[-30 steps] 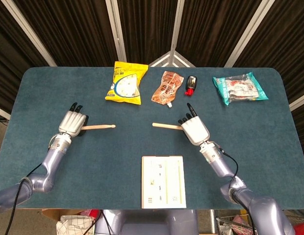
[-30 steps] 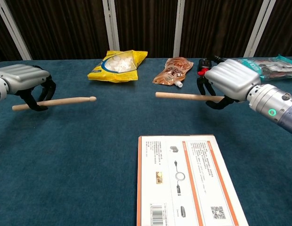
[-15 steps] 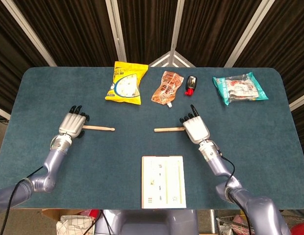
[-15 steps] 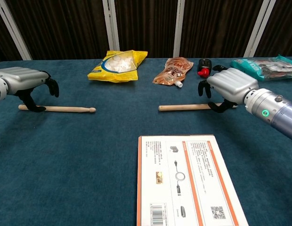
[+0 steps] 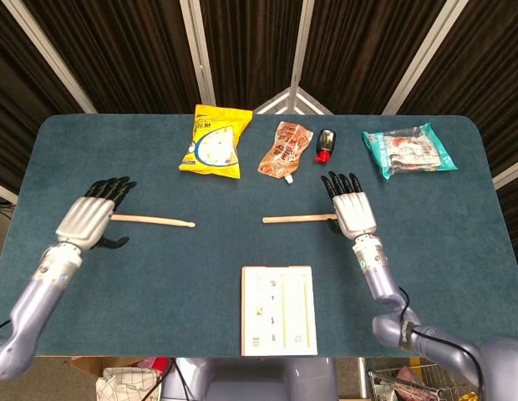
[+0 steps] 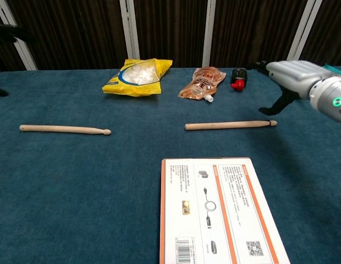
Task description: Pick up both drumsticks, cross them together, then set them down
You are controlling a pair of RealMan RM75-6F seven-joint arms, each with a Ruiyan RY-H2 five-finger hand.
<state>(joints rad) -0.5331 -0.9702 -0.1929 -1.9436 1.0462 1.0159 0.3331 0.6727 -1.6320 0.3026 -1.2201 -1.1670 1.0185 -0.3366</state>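
Drumsticks point(image 5: 152, 220) point(image 5: 297, 220) flat on table, each beside an empty, spread-fingered robot hand point(image 5: 90, 220) point(image 5: 352, 210).

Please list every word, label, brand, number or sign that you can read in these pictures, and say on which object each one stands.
No text can be read for certain.
White box: printed lines, icons, a barcode and a QR code; the words are too small.
Yellow bag: print blurred.
Orange pouch: print blurred.
Teal packet: print blurred.
Both drumsticks: no marking shows.
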